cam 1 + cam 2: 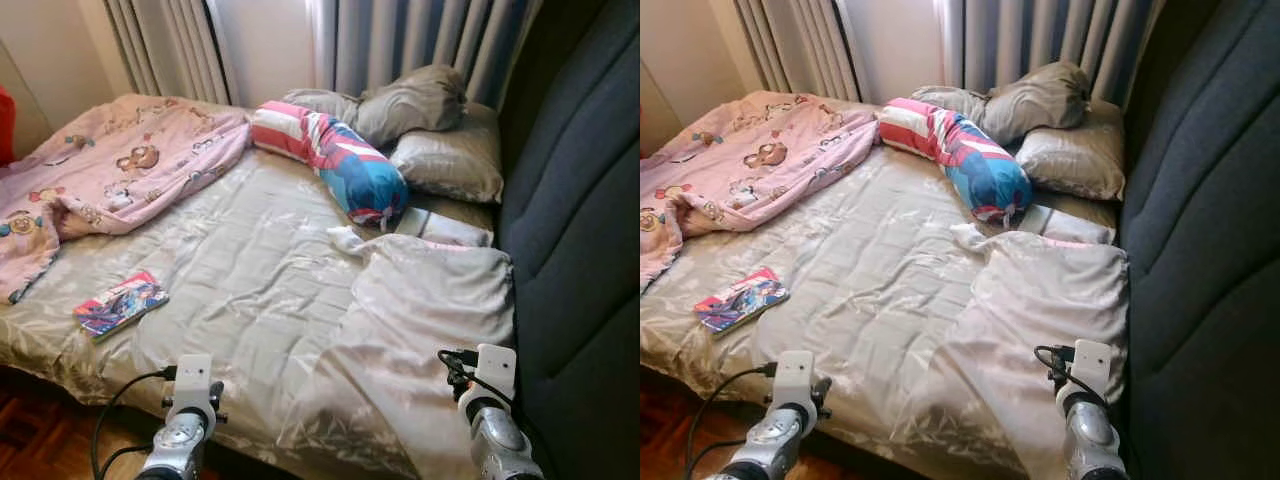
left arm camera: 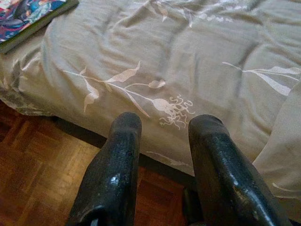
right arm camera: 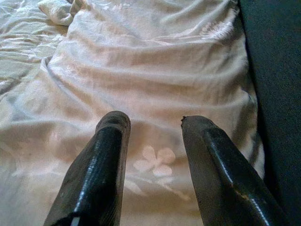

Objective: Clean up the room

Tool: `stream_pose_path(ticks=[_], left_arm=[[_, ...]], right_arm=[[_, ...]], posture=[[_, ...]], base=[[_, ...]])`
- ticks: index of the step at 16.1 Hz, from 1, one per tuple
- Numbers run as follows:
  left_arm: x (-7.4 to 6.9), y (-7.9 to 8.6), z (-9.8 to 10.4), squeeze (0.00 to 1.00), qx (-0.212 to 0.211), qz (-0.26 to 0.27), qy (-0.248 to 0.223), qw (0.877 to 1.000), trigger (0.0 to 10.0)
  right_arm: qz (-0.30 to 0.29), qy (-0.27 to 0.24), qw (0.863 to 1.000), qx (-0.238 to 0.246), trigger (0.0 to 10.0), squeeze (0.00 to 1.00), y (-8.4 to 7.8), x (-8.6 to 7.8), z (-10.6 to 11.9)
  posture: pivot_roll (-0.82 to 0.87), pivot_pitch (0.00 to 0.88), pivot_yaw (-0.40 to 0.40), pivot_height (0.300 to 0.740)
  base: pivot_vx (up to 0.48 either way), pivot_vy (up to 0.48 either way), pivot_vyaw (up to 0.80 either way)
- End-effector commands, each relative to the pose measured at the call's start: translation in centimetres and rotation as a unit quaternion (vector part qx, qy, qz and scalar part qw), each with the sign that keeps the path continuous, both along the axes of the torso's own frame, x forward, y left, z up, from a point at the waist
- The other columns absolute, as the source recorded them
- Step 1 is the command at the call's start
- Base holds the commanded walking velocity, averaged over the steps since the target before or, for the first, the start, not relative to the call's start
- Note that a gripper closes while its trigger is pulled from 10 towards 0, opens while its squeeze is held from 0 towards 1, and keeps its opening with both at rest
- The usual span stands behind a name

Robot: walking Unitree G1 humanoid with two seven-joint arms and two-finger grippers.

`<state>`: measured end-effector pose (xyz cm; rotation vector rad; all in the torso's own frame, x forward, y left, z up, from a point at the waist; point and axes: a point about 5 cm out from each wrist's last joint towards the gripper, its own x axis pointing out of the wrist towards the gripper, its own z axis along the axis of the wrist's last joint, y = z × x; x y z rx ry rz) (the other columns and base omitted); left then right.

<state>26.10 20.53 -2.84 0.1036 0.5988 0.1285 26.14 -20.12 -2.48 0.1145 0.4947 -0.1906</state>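
Note:
A bed [image 1: 250,270] with a beige flowered sheet lies before me. A pink cartoon blanket [image 1: 120,165] is crumpled at its far left. A colourful book [image 1: 121,303] lies near the front left edge, also seen as a book corner [image 2: 28,14] in the left wrist view. A striped red, white and blue bolster [image 1: 335,160] lies across the head end beside grey pillows [image 1: 440,130]. A large beige cloth lies at the front right. My left gripper [image 2: 164,125] is open over the bed's front edge. My right gripper [image 3: 150,123] is open above the beige cloth.
A dark padded headboard [image 1: 580,230] runs along the right side. Curtains [image 1: 400,40] hang behind the bed. Parquet floor [image 2: 42,179] shows below the bed's front edge. A small white cloth [image 1: 347,239] lies beside the bolster. A red object [image 1: 6,125] sits at the far left.

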Motion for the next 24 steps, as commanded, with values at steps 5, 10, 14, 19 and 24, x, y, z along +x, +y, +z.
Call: stream_pose_path(ticks=[5,10,14,19,24], left_arm=[[-0.9,0.0,-0.9,0.00,0.001,0.005,0.030,1.000,10.0],[-1.5,0.2,-1.2,0.00,0.004,0.009,0.042,0.999,10.0],[-1.6,0.2,-1.4,0.00,-0.002,0.014,0.047,0.999,10.0],[-1.8,0.4,-1.5,0.00,-0.005,0.019,0.051,0.999,10.0],[-1.9,0.7,-1.5,0.00,0.001,0.014,0.049,0.999,10.0]], right_arm=[[0.010,0.034,0.999,0.002,10.0,0.00,0.4,-0.8,-0.9],[0.007,0.030,0.999,0.012,10.0,0.00,0.4,-1.0,-1.0],[0.010,0.055,0.998,0.017,10.0,0.00,0.6,-2.1,-1.9],[0.011,0.092,0.996,0.022,10.0,0.00,1.0,-3.5,-3.1],[-0.040,0.071,0.996,0.031,10.0,0.00,0.2,-2.7,-2.4]], posture=[[0.06,0.000,-0.003,0.740],[0.05,0.000,0.000,0.740],[0.04,0.000,0.004,0.740],[0.05,0.022,0.013,0.740],[0.05,0.039,0.029,0.740]], base=[[0.000,0.000,0.00],[0.000,0.000,0.00],[0.000,0.000,0.00],[0.000,0.480,0.00],[0.000,0.192,0.00]])
